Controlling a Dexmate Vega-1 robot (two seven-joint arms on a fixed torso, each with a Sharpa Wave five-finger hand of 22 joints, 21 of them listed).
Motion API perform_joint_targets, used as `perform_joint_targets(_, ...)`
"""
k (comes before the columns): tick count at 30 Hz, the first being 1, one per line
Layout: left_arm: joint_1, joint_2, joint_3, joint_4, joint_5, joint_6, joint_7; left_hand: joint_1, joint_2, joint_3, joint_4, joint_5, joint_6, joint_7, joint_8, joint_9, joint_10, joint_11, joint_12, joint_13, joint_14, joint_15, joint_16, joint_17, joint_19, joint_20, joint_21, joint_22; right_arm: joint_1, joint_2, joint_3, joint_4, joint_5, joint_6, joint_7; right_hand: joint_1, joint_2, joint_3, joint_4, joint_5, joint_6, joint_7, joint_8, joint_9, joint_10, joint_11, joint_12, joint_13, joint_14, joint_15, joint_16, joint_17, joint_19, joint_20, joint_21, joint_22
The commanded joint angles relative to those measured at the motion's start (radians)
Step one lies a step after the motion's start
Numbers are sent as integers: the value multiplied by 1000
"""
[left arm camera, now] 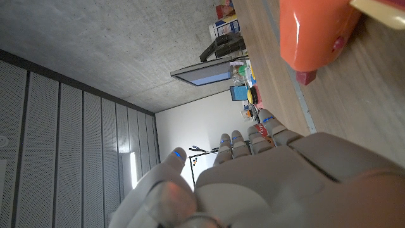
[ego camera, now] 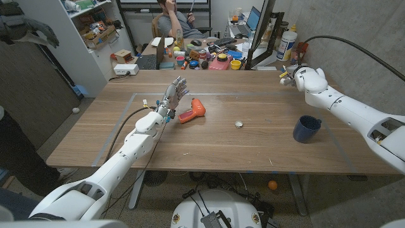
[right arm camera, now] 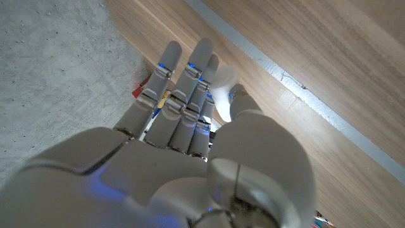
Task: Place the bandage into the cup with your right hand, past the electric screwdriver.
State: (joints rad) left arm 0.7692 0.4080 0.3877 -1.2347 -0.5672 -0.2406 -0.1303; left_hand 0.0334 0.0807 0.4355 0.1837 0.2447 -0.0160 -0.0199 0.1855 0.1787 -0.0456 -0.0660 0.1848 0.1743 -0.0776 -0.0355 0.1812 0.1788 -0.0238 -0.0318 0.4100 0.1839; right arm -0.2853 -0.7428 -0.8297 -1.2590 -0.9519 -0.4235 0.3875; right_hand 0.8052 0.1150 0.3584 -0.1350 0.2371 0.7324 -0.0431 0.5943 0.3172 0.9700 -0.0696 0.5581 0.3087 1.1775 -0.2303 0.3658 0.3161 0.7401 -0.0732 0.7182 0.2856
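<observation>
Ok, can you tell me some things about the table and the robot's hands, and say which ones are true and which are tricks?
1. The cup is dark blue. True.
2. The electric screwdriver is green. False: it is orange-red.
3. The bandage is already inside the cup. False: it lies on the table, between the screwdriver and the cup.
4. The left hand is beside the screwdriver, holding nothing. True.
5. The right hand grips the cup. False: it is near the table's far edge, apart from the cup.
</observation>
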Motion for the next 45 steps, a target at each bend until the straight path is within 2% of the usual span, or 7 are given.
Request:
perform_joint_targets(1,-9,-6,-6,20,-5,-20,-20,-9,80,-1,-1,7,-2,4,3,3,0,0,6,5,-13,-4,3,2,6,-45,-1,2,-43,-43,50,-116,-41,-30,33,6,-6,-8,2,-4,55,-54,14,22,6,4,7,5,6,4,-2,6,-3,-52,11,3)
perform_joint_targets(3,-9,-6,-7,21,-7,-21,-23,-9,80,-1,-1,7,-1,4,3,3,0,0,6,5,-13,-5,3,2,6,-45,-1,2,-54,-53,61,-140,-44,-30,39,6,-7,-10,2,-5,53,-53,18,25,11,-2,11,7,7,4,-3,8,-2,-52,15,4)
perform_joint_targets(10,-11,-8,-9,31,-11,-32,-38,-9,80,-1,-1,7,-1,4,3,3,0,-2,6,5,-12,-5,4,2,8,-45,-1,2,-93,-83,94,-206,-83,-56,70,7,-10,-15,2,-5,54,-54,28,32,14,5,15,9,11,3,-5,12,-3,-52,23,6)
perform_joint_targets(15,-21,-13,-6,46,-11,-35,-50,-9,80,-2,-1,7,-2,4,3,3,1,-1,6,5,-12,-3,4,2,8,-44,-1,2,-119,-103,109,-236,-123,-73,98,25,-13,-13,-9,-3,38,-61,33,40,0,-4,13,12,7,0,-10,16,-10,-56,30,8)
perform_joint_targets(23,-40,-22,1,68,-10,-38,-75,-10,80,-2,-1,8,-2,4,3,3,1,0,7,5,-13,-5,3,2,9,-44,-2,2,-175,-147,151,-296,-153,-73,126,37,-13,-13,-13,-1,28,-64,39,47,-9,-7,10,12,-1,1,-18,20,-18,-64,36,9)
perform_joint_targets(34,-60,-37,11,95,-5,-37,-102,-11,79,-5,-1,8,-1,6,3,3,0,-1,6,5,-13,-5,3,2,9,-44,-4,2,-296,-219,248,-421,-148,-76,140,39,-13,-19,-8,0,19,-65,48,56,-18,-7,8,10,-15,4,-30,24,-26,-68,39,-1)
perform_joint_targets(45,-76,-50,17,120,-5,-42,-135,-11,79,-6,-1,9,-1,6,3,3,0,-2,6,5,-13,-4,3,2,9,-43,-6,2,-437,-282,353,-550,-115,-139,158,26,-13,-30,4,-1,19,-61,59,63,-13,-3,10,8,-10,3,-32,31,-25,-67,45,-7)
